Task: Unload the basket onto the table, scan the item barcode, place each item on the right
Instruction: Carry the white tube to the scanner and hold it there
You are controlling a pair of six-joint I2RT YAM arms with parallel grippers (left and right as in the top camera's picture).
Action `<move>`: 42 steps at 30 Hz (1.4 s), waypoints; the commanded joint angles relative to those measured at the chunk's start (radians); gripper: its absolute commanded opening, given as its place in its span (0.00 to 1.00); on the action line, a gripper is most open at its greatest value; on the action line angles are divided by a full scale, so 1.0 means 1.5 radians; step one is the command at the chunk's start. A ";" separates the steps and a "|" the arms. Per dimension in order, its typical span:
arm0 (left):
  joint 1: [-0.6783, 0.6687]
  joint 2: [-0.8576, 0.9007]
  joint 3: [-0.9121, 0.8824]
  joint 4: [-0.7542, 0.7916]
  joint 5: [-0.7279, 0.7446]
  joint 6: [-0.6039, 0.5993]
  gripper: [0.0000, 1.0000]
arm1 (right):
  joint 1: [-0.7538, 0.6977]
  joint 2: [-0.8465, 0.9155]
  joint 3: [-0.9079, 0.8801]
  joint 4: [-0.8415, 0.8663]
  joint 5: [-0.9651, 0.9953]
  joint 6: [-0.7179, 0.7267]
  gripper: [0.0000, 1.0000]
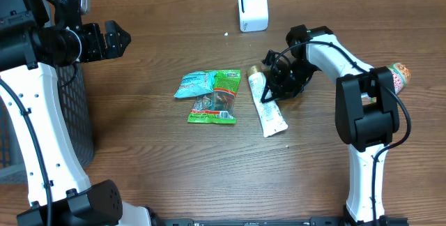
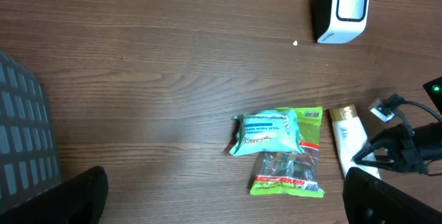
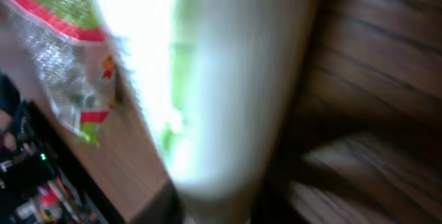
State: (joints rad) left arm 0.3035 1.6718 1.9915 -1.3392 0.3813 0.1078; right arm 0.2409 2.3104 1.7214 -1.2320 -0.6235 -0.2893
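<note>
My right claw (image 1: 271, 90) is down on the tube (image 1: 269, 113), which lies flat on the desk (image 1: 174, 174). The tube sits directly under the claw. Its gold cap end is just beyond the claw on the far side, and most of the white body runs back toward my base on the near side. So the long axis runs roughly far-to-near and leans slightly to the claw's right at the near end.

The right wrist view is filled with blurred white tube (image 3: 228, 79), too close to make out the fingers. I cannot tell whether the claw is pinching the tube or only straddling it.

The scanner (image 1: 252, 8) stands beyond the claw and a little to its left, with clear desk between them. The snack bags (image 1: 211, 97) lie just left of the claw, beside the tube.

My left claw (image 1: 120, 39) hangs spread wide and holding nothing, well off to the left. The right arm is plainly the nearer one. I judge the next step to be confirming the grip before lifting the tube toward the scanner.
</note>
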 commanded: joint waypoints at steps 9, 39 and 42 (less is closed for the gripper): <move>0.004 -0.003 0.007 0.001 -0.002 -0.002 1.00 | -0.002 -0.016 0.050 -0.010 -0.035 0.002 0.04; 0.004 -0.003 0.007 0.001 -0.002 -0.002 1.00 | 0.016 -0.310 0.094 0.134 0.021 0.072 0.04; 0.004 -0.003 0.007 0.001 -0.002 -0.002 1.00 | 0.043 -0.308 0.092 0.201 0.200 0.096 0.04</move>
State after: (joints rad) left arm 0.3035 1.6718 1.9915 -1.3396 0.3813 0.1078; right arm 0.2623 1.8786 1.8301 -0.9874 -0.5968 -0.2146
